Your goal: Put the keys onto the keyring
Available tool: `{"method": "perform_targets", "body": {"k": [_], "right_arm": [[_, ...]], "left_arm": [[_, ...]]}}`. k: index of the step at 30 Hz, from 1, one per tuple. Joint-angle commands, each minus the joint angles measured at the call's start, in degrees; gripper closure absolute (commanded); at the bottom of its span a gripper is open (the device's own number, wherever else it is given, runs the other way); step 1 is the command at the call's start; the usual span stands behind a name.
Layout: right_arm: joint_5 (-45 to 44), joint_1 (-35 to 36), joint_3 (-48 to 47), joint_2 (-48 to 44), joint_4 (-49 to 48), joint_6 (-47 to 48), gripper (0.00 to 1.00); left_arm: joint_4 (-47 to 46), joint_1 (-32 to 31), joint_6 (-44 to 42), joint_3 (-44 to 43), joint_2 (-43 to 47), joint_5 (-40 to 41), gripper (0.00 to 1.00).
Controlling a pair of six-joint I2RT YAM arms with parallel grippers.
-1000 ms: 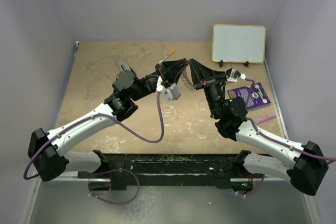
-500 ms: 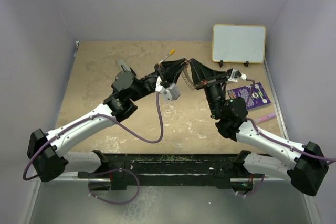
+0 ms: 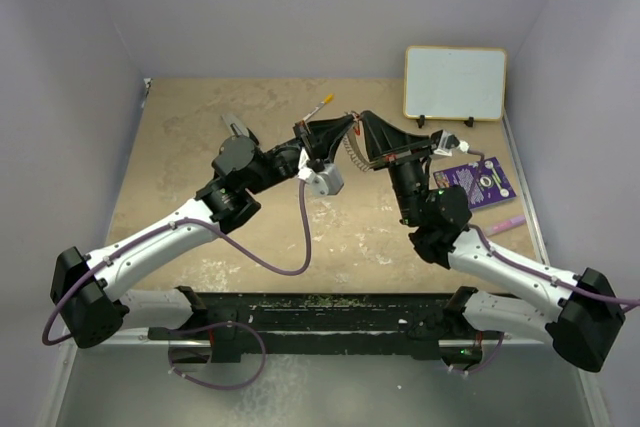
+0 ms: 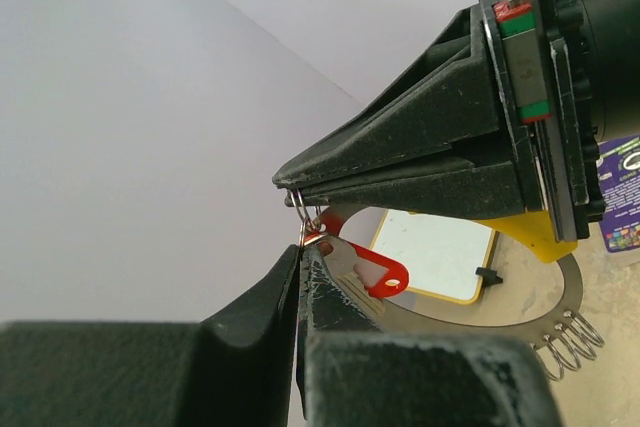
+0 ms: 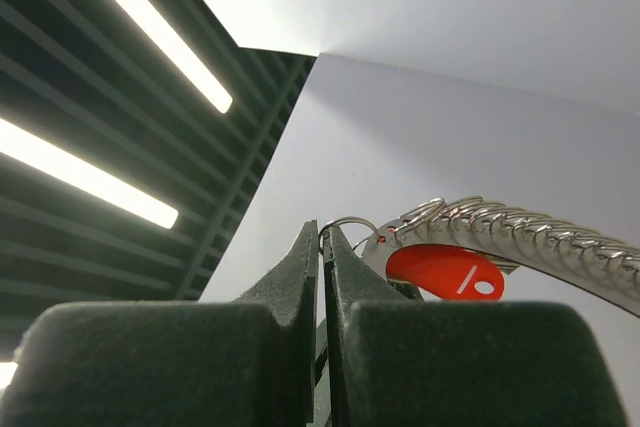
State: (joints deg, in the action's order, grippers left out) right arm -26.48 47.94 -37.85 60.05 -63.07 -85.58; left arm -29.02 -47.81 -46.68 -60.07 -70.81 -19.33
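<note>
While both my arms reach over the tan worktop, my two hands meet tip to tip in the air, left of the whiteboard and a little nearer to me than it.

My right hand has its fingers pressed together, and a small wire loop sticks out right at their tips. From that loop the keyring curves away as a dense row of silver coils. Seen from my left wrist, its silver arc sits under the right hand's body, and the whiteboard shows through the ring's opening.

My left hand is also closed, its tips just below the right hand's tips. A thin sliver of metal shows between them, but I cannot tell whether it is truly pinched.

The keys hang at that meeting point, off the worktop, their red tag just beside the ring's coils.

A yellow-tipped marker lies further left of the whiteboard than my hands. A purple card lies nearer to me than the whiteboard, below it.
</note>
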Motion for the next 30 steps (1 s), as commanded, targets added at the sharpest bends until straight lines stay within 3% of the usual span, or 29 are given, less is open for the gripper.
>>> {"method": "perform_targets", "body": {"k": [1, 18, 30], "right_arm": [[-1.45, 0.13, -0.24, 0.31, -5.69, -1.94, 1.0], [-0.61, 0.13, 0.57, 3.9, -13.18, -10.75, 1.0], [0.94, 0.13, -1.54, 7.26, -14.52, -15.16, 1.0]], "left_arm": [[-1.13, -0.13, -3.94, 0.17, 0.82, -0.91, 0.97], [-2.0, -0.72, -20.77, 3.17, -0.47, -4.13, 0.97], [-3.84, -2.7, -28.89, 3.92, -2.23, 0.71, 0.97]]}}
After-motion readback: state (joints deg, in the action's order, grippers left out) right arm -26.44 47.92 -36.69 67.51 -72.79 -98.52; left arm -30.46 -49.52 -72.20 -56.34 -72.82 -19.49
